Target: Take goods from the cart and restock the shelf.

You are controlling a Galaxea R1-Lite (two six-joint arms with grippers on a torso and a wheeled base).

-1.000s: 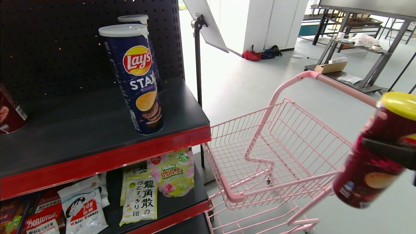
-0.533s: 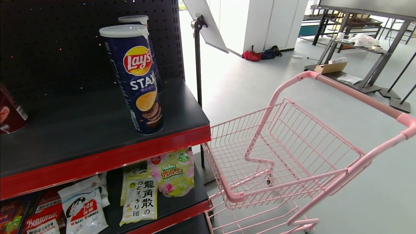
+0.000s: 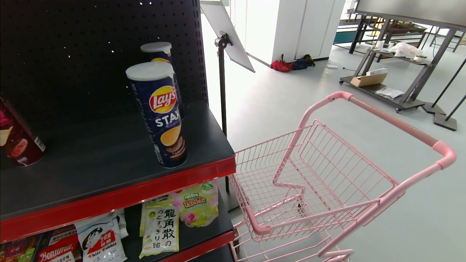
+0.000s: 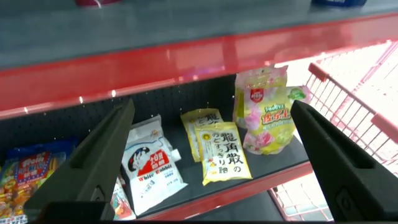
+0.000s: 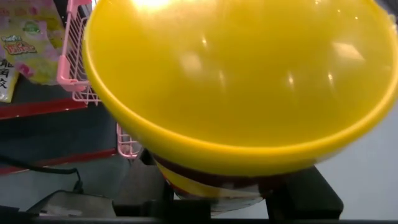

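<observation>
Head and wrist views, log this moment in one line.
right pincer: shut on yellow-lidded dark red chip can | left pincer: open, facing lower-shelf snack bags | pink wire cart: beside shelf

The can (image 5: 211, 182) in the right gripper (image 5: 230, 199) showed a glossy yellow lid (image 5: 242, 81) over dark red; beyond the grey left gripper (image 4: 212, 106) lay a red-edged shelf (image 4: 186, 62), a yellow packet (image 4: 222, 160) and a pink wire cart (image 4: 348, 93).
</observation>
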